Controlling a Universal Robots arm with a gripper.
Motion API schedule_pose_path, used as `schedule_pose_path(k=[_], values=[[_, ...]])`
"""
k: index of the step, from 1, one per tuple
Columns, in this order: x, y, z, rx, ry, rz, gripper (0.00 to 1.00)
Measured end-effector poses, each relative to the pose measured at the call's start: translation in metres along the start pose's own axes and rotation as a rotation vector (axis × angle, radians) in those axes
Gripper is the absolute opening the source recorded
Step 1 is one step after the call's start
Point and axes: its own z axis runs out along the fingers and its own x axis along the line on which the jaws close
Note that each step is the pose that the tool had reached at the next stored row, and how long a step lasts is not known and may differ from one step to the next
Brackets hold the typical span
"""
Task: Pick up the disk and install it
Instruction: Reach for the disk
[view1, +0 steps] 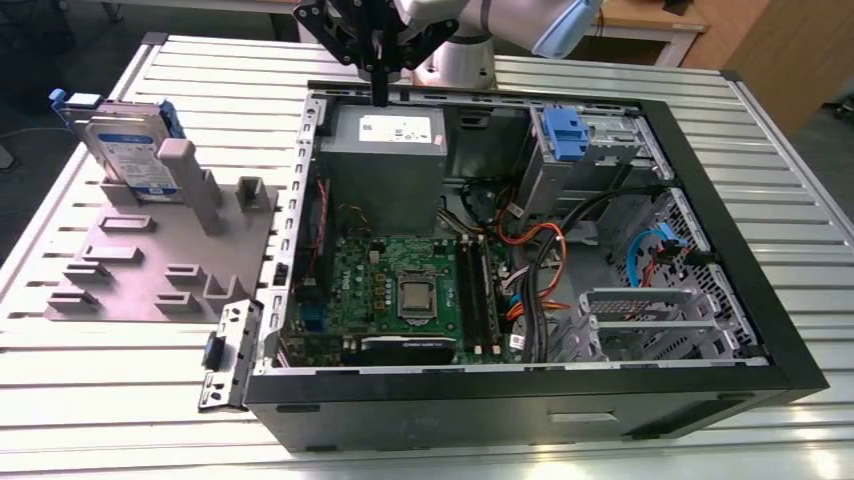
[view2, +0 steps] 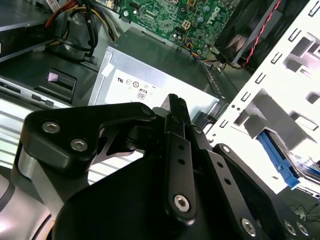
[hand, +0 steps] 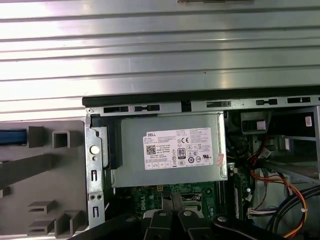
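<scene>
The disk (view1: 127, 150), silver with a white-and-blue label and blue rails, stands upright in a slot of the grey fixture (view1: 160, 260) at the exterior view's left, outside the computer case. My gripper (view1: 383, 98) hangs over the back edge of the open case, just above the grey power-supply box (view1: 387, 145), well to the right of the disk. Its black fingers are pressed together with nothing between them, as both wrist views show (view2: 177, 102) (hand: 172, 197). A blue rail of the disk (view2: 276, 161) appears in the second wrist view.
The open black case (view1: 747, 300) lies on a slatted metal table (view1: 107, 400). Inside are the green motherboard (view1: 400, 290), orange and black cables (view1: 534, 250), and a metal drive bay with a blue latch (view1: 567, 135) at the back right.
</scene>
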Motion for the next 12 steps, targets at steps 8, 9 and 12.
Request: schedule_pose_path(k=[8,9,12], values=[[0.0079,0.0001,0.0000,-0.0006,0.0013,-0.027,0.11],[0.0097,0.0000,0.0000,-0.0007,0.0012,-0.027,0.11],[0.0100,0.0001,0.0005,-0.0009,0.0027,-0.027,0.11]])
